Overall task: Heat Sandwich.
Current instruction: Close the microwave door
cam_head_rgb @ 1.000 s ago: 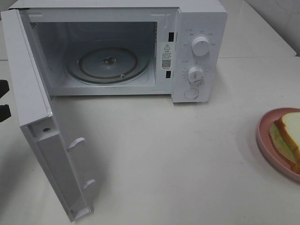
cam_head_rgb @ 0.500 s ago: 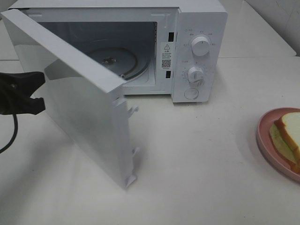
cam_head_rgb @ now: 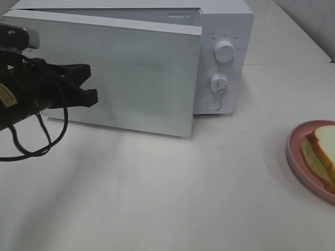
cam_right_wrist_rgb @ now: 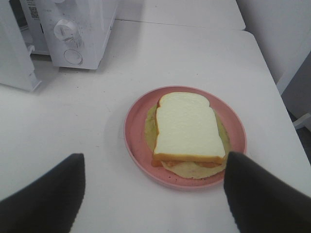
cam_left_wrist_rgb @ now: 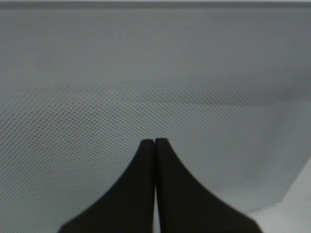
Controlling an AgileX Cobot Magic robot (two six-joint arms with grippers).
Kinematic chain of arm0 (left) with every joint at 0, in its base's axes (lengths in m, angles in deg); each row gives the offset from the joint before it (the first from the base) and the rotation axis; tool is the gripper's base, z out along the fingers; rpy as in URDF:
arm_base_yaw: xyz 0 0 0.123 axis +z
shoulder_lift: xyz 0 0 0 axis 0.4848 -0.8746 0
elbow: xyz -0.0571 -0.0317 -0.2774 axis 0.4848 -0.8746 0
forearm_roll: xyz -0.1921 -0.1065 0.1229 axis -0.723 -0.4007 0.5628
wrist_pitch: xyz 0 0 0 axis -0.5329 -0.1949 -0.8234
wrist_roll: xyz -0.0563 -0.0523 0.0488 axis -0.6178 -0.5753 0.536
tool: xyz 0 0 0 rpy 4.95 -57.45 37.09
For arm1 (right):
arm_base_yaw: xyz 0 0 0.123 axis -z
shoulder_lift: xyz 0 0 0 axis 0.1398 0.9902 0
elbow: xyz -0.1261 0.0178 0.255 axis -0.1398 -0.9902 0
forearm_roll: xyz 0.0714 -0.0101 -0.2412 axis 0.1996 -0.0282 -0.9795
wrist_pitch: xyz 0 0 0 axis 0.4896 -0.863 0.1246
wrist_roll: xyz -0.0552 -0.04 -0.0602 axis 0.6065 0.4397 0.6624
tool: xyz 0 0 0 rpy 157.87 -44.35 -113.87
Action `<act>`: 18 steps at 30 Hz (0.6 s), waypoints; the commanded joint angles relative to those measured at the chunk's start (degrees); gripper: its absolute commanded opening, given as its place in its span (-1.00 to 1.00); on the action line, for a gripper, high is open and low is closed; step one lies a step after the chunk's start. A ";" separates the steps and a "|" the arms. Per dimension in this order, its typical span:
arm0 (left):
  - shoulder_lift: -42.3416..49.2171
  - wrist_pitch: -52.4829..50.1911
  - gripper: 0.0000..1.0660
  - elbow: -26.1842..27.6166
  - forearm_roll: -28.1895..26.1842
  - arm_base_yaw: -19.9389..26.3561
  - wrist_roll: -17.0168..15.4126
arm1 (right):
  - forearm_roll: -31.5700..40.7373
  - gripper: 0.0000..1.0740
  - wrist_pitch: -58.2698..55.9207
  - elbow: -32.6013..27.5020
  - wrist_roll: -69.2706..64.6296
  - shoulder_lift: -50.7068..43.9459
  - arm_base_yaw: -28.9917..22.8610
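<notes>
Left gripper (cam_head_rgb: 90,83) closed, empty, tips at the nearly shut microwave door (cam_head_rgb: 136,78); right gripper (cam_right_wrist_rgb: 153,194) wide open above the sandwich (cam_right_wrist_rgb: 188,128) on pink plate (cam_right_wrist_rgb: 138,141) at worktop's right edge.

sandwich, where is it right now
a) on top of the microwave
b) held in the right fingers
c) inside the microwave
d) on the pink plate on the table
d: the sandwich lies on the pink plate on the table, away from the microwave, with the right fingers spread wide on either side of it and not touching.
</notes>
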 commanded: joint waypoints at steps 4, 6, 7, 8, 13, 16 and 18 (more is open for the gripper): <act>-2.18 2.86 -1.00 4.87 -6.53 -4.18 3.95 | 0.23 0.42 0.34 -0.11 0.00 -1.49 0.29; -3.67 3.21 -1.00 7.16 -9.51 -5.96 3.95 | 0.23 0.42 0.34 -0.11 0.00 -1.49 0.29; -4.13 3.38 -1.00 7.85 -10.26 -6.47 4.07 | 0.23 0.42 0.34 -0.11 0.00 -1.49 0.29; -4.98 4.01 -1.00 9.45 -11.40 -7.79 5.04 | 0.23 0.42 0.34 -0.11 0.00 -1.49 0.29; -7.45 5.50 -1.00 13.92 -13.69 -10.60 8.08 | 0.23 0.42 0.34 -0.11 0.00 -1.49 0.29; -8.59 6.65 -1.00 15.93 -15.30 -11.69 9.34 | 0.23 0.42 0.34 -0.11 0.00 -1.49 0.29; -9.74 7.10 -1.00 17.59 -16.84 -12.78 10.49 | 0.23 0.42 0.34 -0.11 0.00 -1.49 0.29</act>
